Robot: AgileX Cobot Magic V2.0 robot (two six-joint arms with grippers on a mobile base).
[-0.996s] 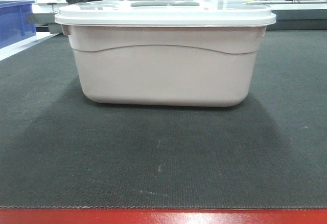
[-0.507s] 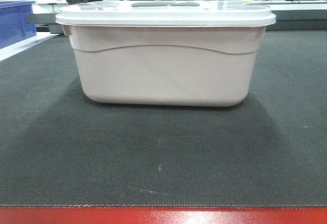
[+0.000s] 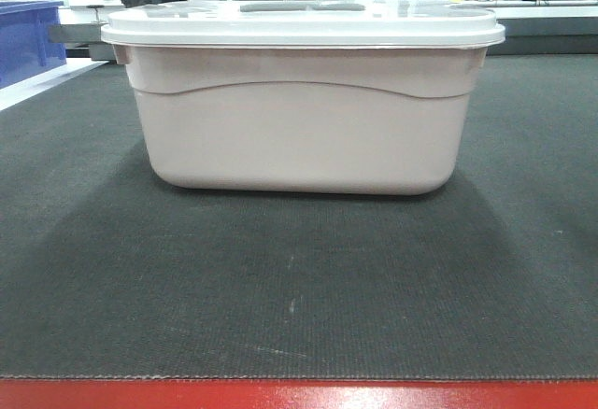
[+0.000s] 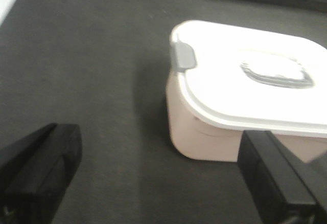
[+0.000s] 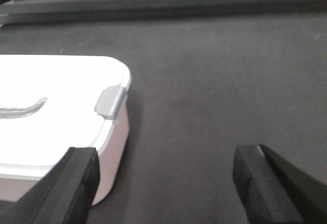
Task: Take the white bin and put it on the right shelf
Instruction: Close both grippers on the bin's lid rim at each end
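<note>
The white bin (image 3: 301, 119) stands on the dark mat, its white lid on and a grey handle on top. In the left wrist view the white bin (image 4: 245, 91) lies ahead to the right; my left gripper (image 4: 161, 175) is open above the mat near the bin's left end, holding nothing. In the right wrist view the white bin (image 5: 56, 111) fills the left side; my right gripper (image 5: 166, 180) is open beside its right end, its left finger over the bin's corner. The right shelf is out of view.
The dark mat (image 3: 299, 288) covers a table with a red front edge (image 3: 299, 395). A blue crate (image 3: 28, 40) stands at the far left. Benches and people fill the background.
</note>
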